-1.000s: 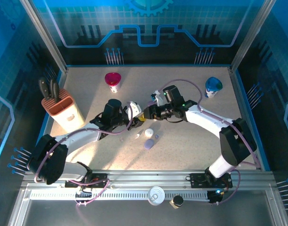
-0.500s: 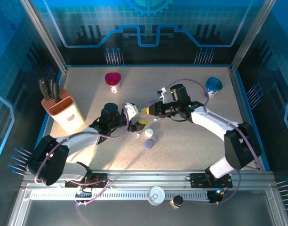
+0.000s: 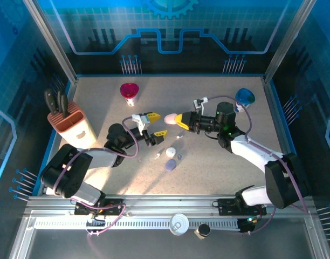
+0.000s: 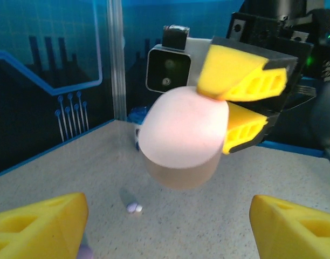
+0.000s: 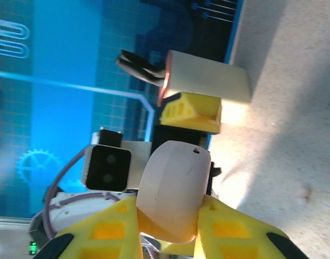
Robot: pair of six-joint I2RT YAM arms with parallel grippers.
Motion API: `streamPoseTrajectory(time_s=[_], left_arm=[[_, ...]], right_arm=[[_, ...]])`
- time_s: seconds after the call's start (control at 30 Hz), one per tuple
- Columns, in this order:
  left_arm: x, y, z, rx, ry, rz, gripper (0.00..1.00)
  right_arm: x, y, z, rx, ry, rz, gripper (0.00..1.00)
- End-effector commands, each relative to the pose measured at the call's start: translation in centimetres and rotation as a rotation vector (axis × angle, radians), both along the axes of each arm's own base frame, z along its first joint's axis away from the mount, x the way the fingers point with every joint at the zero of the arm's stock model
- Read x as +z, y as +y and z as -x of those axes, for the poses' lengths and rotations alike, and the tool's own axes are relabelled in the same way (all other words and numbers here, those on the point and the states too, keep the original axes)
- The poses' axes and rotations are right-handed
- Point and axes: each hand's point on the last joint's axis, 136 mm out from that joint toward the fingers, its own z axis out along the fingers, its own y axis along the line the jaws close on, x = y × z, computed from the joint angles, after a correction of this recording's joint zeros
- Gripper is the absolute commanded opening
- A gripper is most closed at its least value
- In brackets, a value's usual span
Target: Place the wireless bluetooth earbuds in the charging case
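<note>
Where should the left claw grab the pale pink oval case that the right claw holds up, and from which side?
Take the pale pink oval plastic case by its free rounded end, which sticks out of the right claw. The open left claw faces that end, so come straight in from its side.

- No text, label, brand, number or sign can be read anywhere.
- Circuit lines and a gear outline are printed on the blue back wall (image 3: 208, 27), without lettering.
</note>
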Motion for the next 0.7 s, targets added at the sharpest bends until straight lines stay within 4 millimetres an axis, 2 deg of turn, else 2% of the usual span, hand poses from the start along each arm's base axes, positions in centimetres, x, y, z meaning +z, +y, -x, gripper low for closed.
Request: streamPoseTrajectory(time_s=[0.0, 0.17, 0.67], left_arm=[[3.0, -0.7, 0.9, -0.082, -0.091, 0.057, 0.75], [4.0, -1.6, 1.2, -0.121, -0.107, 0.069, 0.71], [6.4, -3.5, 0.2, -0.156, -0.146, 0.104, 0.7]], right_arm=[[4.5, -0.6, 0.8, 0.006, -0.065, -0.144, 0.21], [5.6, -0.8, 0.8, 0.002, -0.062, -0.257, 0.2], [5.7, -0.5, 1.2, 0.017, -0.045, -0.35, 0.2]])
